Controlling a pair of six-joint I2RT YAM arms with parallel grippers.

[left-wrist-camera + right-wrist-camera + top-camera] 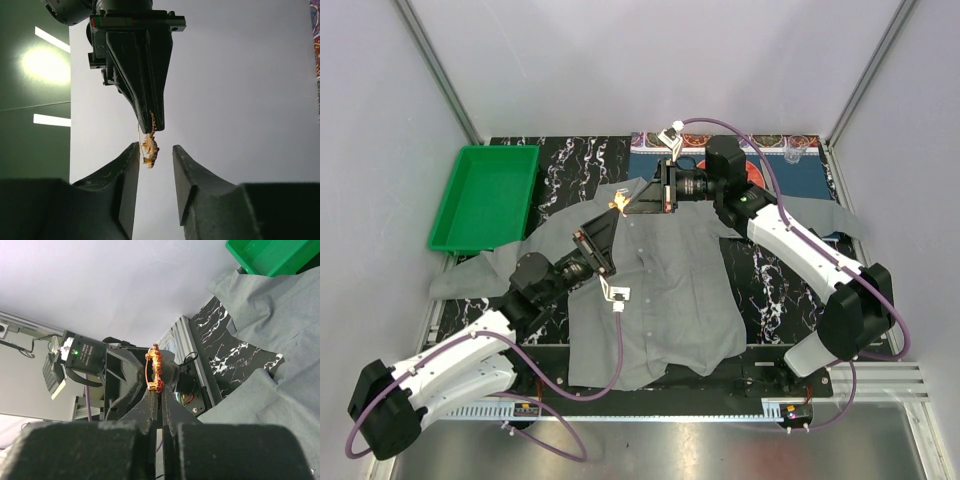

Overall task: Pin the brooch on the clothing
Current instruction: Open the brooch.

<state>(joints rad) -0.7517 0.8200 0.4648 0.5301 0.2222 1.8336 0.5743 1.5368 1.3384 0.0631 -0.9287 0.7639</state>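
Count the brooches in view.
1. The brooch is pinched by the right gripper, above the shirt, at the tips of the open left gripper. Shirt folds could hide others.

Bench count, standing alongside the rig.

- Arms: 2, the left arm (pixel 450 365) and the right arm (pixel 800 250).
- Grippers: 2, the left gripper (pixel 155 150) and the right gripper (pixel 160 395), each with two fingers, four in all.
- Brooch (pixel 155 371): 1, gold-coloured.
- Grey shirt (pixel 660 290): 1.
- Green tray (pixel 485 195): 1.
- Blue patterned placemat (pixel 810 180): 1.
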